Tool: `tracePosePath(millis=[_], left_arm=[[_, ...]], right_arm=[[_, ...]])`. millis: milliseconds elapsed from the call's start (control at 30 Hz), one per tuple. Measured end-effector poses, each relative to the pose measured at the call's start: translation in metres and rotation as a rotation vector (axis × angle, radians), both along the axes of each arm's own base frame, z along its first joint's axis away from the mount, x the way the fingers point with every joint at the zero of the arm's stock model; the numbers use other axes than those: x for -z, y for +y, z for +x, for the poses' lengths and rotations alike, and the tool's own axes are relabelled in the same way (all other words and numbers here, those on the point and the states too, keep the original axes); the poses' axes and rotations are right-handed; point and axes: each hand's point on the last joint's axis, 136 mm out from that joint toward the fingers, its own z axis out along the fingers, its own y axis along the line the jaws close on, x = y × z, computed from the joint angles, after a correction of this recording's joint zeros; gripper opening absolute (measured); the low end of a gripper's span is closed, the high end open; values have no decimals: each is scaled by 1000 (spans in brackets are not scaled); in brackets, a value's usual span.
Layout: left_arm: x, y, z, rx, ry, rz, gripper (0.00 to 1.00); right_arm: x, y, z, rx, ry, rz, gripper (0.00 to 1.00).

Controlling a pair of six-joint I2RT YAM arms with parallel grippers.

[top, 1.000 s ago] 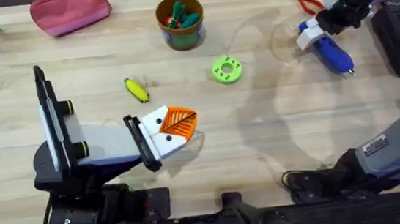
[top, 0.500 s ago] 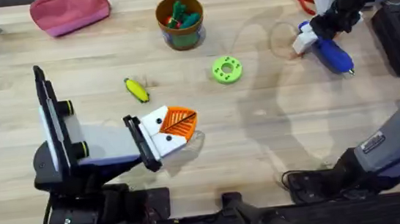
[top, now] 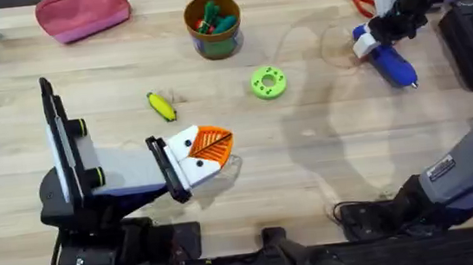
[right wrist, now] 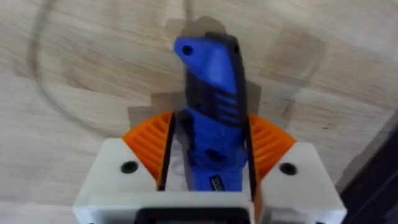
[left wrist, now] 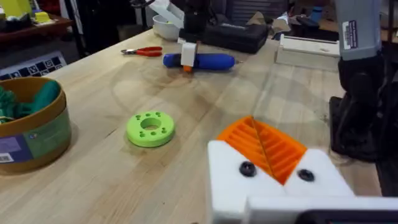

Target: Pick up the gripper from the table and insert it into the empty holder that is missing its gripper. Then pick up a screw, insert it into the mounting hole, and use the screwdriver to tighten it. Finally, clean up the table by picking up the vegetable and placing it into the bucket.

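right pincer (right wrist: 208, 165) | closing on blue screwdriver (right wrist: 211, 106) between both orange pads, far right of desk (top: 310, 169) | left pincer (left wrist: 264, 149) | pads pressed together, well apart from screwdriver | yellow vegetable (top: 162, 107) just beyond left pincer

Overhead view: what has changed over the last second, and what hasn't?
The right gripper lowered slightly toward the table and now straddles the blue cylindrical electric screwdriver, which lies on the table. The left gripper, yellow toy vegetable and green ring stayed put.
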Motion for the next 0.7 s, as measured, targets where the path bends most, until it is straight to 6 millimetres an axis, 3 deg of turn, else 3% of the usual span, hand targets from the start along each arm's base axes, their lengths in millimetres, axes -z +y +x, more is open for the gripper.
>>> tracePosePath(millis=[433, 533, 700], left_arm=[[0, 0, 0, 0, 0, 0, 20], [0, 0, 0, 0, 0, 0, 20], [0, 0, 0, 0, 0, 0, 20]], right_arm=[[-1, -4, 4, 7, -21, -7, 228], [0, -4, 5, 7, -22, -7, 30], [0, -4, 5, 7, -21, -7, 17]])
